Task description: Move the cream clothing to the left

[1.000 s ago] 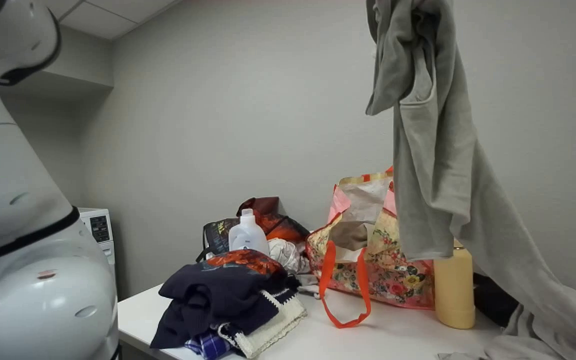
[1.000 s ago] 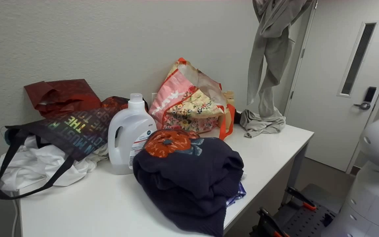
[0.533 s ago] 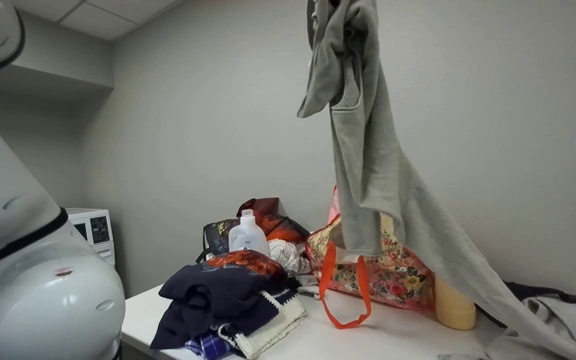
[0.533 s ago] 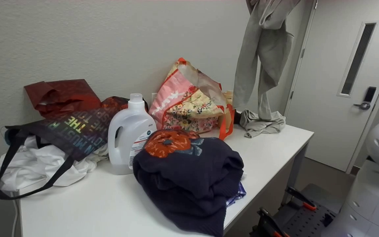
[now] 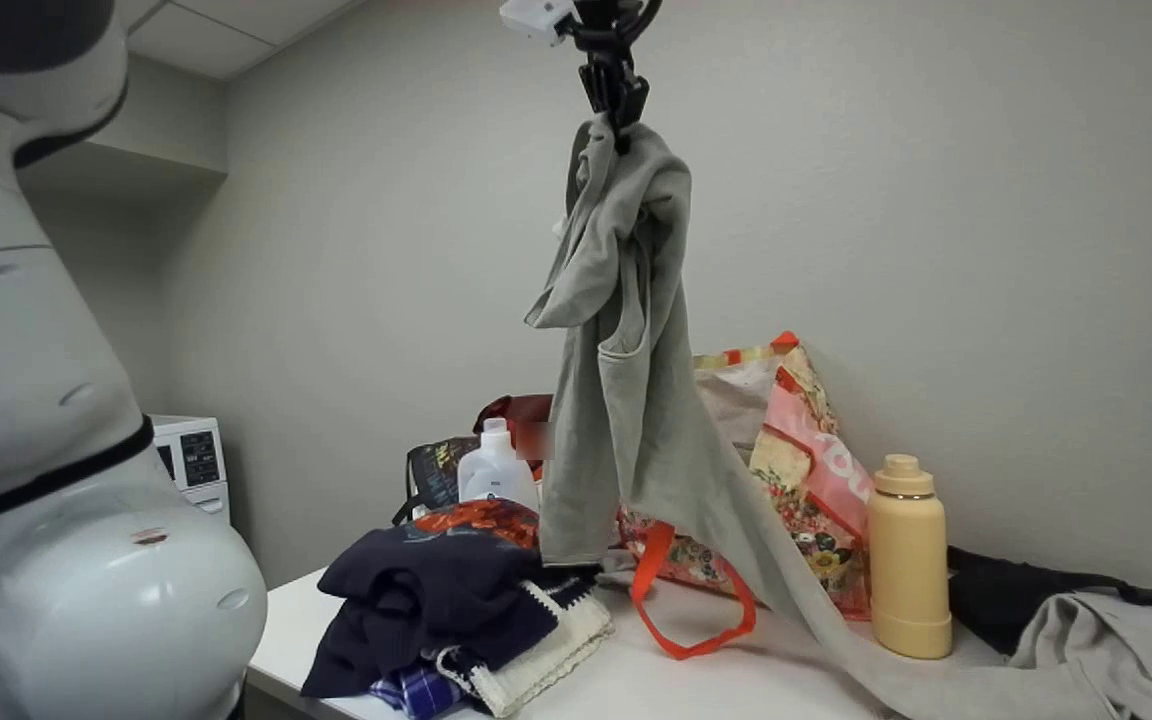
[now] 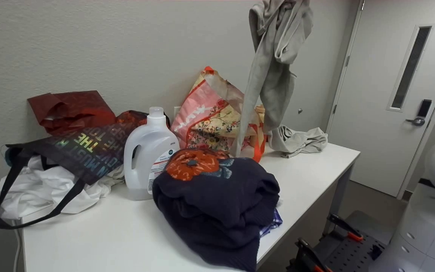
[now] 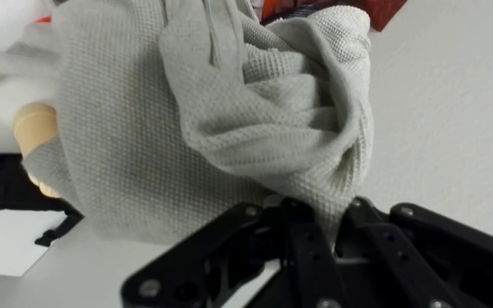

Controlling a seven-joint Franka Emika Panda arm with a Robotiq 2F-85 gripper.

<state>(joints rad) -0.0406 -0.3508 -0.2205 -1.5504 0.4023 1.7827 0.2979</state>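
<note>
Above the flat white table (image 6: 89, 238), holding cream-grey fabric clothing (image 5: 656, 420) pinched in the nearly closed black two-fingered gripper (image 7: 327, 209).

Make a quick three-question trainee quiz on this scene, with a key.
1. True or false: the pincer grips the pale garment.
2. In an exterior view, the slim bottle beside the floral bag is: A) blue, B) yellow, C) green.
3. Fill in: part of the garment hangs in the air while another part lies on the white ____.

Key: 1 true; 2 B; 3 table.
</note>
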